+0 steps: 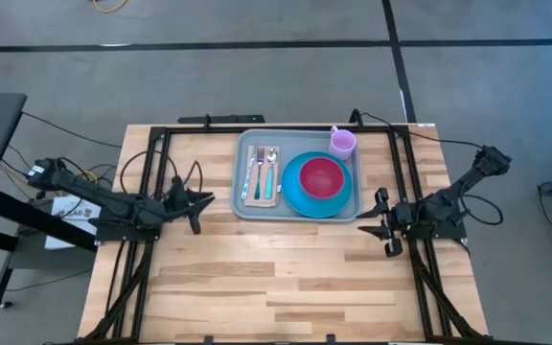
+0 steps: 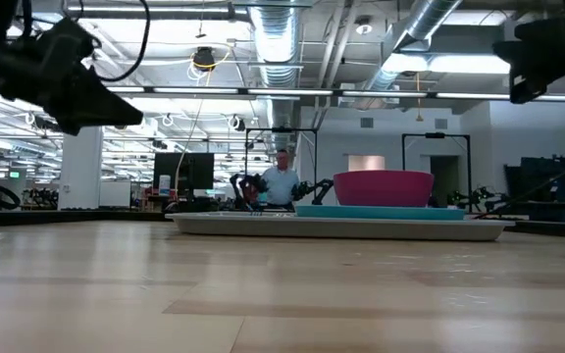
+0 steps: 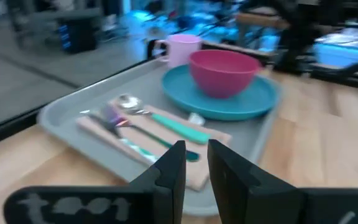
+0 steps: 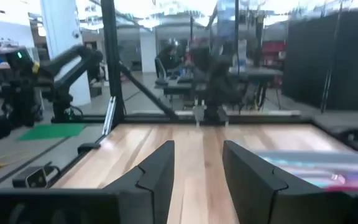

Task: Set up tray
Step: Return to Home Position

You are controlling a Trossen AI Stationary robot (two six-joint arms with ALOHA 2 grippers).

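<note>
The pale grey-blue tray (image 1: 290,142) lies flat on the table's far middle part. On it, a tan napkin (image 1: 264,196) carries a fork and a spoon (image 1: 270,171) with teal handles. Beside them a pink bowl (image 1: 321,175) sits on a round blue plate (image 1: 305,199), and a lilac cup (image 1: 342,142) stands at the tray's far right corner. My left gripper (image 1: 199,211) hovers just left of the tray, open by a narrow gap (image 3: 196,155), pointing at the napkin (image 3: 185,171). My right gripper (image 1: 383,218) hovers off the tray's near right corner, open (image 4: 197,155).
Black frame rails (image 1: 151,182) run along the table's left and right sides and its far edge. Bare wooden table top (image 1: 276,278) stretches from the tray to the near edge. In the low view a person (image 2: 281,181) shows in the room far behind the table.
</note>
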